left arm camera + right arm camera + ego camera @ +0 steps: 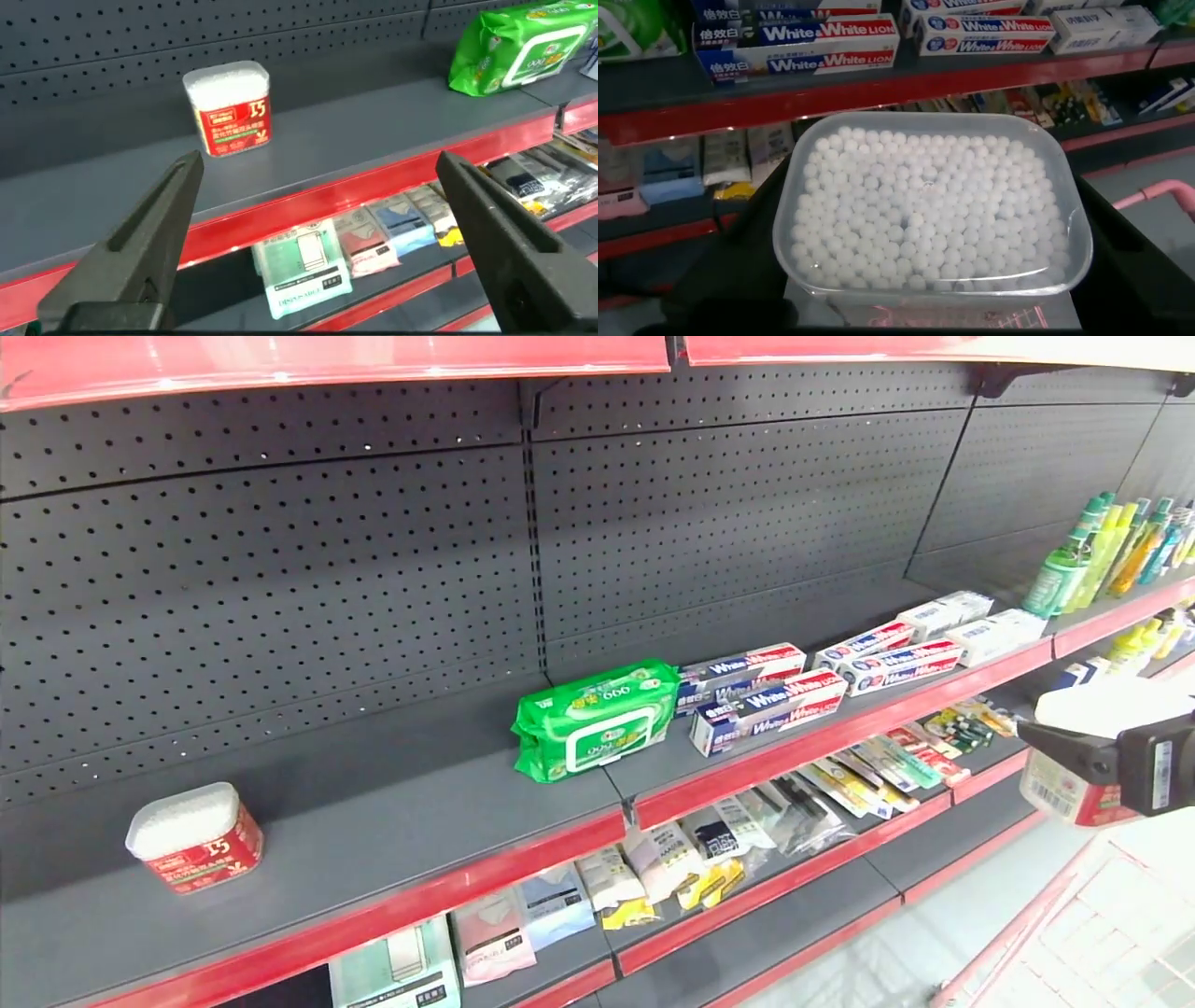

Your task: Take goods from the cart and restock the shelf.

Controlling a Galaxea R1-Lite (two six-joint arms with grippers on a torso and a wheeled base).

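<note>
The right gripper [1074, 758] was closed tight on a tub of cotton buds [1102, 707]. It held the tub up, just above the pink cart [1102, 915], far over on the robot's right side. The tub stood upright with its clear lid on top. It was packed full of little white tips. I could not tell what else lay in the cart.

The dark shelf [373, 821] was in front of it and off to the left. A second tub [194, 837] of the same kind sat there alone at the far left end. A wide bare patch lay between it and the green wipes pack [597, 717]. I think the held tub must go a long way left to sit by its twin.

The left gripper [320, 163] was wide open and held nothing. It was near the second tub, pointing at it.
</note>
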